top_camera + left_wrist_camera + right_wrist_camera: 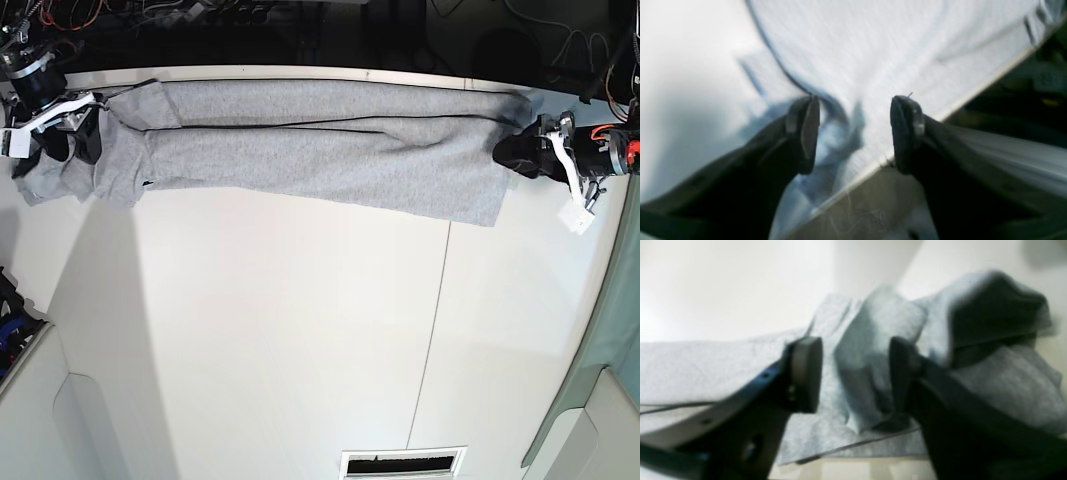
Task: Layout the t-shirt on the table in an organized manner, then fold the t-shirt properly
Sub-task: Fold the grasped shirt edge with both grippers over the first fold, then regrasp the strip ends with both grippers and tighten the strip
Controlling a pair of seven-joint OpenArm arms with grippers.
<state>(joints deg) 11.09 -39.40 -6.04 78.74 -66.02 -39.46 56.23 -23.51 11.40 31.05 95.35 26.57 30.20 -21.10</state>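
The grey t-shirt (320,150) lies stretched into a long, narrow band along the far edge of the white table (300,330). My left gripper (515,150) is at its right end. In the left wrist view that gripper (855,133) is open just above the cloth (893,50), beside the table edge (973,96), holding nothing. My right gripper (75,140) is at the bunched left end. In the right wrist view it (856,373) stands open, with a raised fold of the shirt (870,350) between the jaws, unclamped.
A thin dark seam (430,330) runs across the table toward the front. A slotted white panel (400,463) sits at the front edge. Cables and dark gear (250,25) crowd the space behind the far edge. A small white plate is fixed to the left gripper.
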